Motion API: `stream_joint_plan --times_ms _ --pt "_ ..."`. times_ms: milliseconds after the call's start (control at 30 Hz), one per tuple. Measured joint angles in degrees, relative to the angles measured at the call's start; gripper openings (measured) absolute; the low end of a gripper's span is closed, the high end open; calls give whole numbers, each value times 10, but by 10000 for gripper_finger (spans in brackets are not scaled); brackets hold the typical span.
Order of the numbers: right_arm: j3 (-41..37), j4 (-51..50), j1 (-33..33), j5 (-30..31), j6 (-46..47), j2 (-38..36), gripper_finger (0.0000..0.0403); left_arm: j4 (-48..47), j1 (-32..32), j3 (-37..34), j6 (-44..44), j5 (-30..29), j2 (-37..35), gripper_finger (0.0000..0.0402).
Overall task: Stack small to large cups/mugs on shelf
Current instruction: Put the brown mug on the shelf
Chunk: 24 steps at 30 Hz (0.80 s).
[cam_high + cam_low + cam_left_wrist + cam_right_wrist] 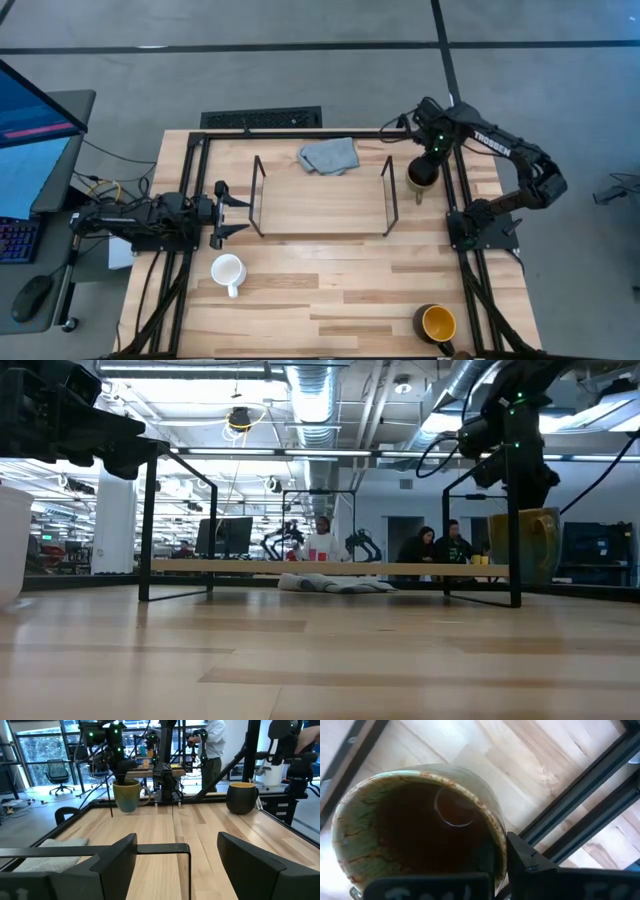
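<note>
My right gripper (432, 156) points down, shut on the rim of a brown-green mug (421, 176) with a brownish inside. The mug hangs just right of the shelf (323, 196), a low wire rack on a wooden base. In the low view the mug (525, 546) is a little above the table. A small white mug (228, 270) stands on its base near the front left. A dark mug with a yellow inside (437, 322) stands at the front right. My left gripper (232, 210) waits open and level, left of the shelf. My right gripper pinches the brown mug's wall at the rim (496, 851), one finger inside the mug and one finger (530, 866) outside. The fingers come from above, pointing down. The mug hangs upright below them, lifted clear of the table.
A crumpled grey cloth (328, 155) lies behind the shelf. A black metal frame (462, 200) edges the table close to the held mug. The shelf's wire end frame (390, 195) stands right beside it. Bare wood lies in front of the shelf.
</note>
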Motion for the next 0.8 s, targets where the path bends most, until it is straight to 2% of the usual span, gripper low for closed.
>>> stream_joint_plan --times_ms 333,633,800 --pt "90 -70 20 -2 11 0 34 0 0 0 0 0 0 266" --pt "218 -106 58 1 30 -1 33 0 0 0 0 0 0 266" --pt "285 -129 79 43 45 -1 33 0 0 0 0 0 0 266"
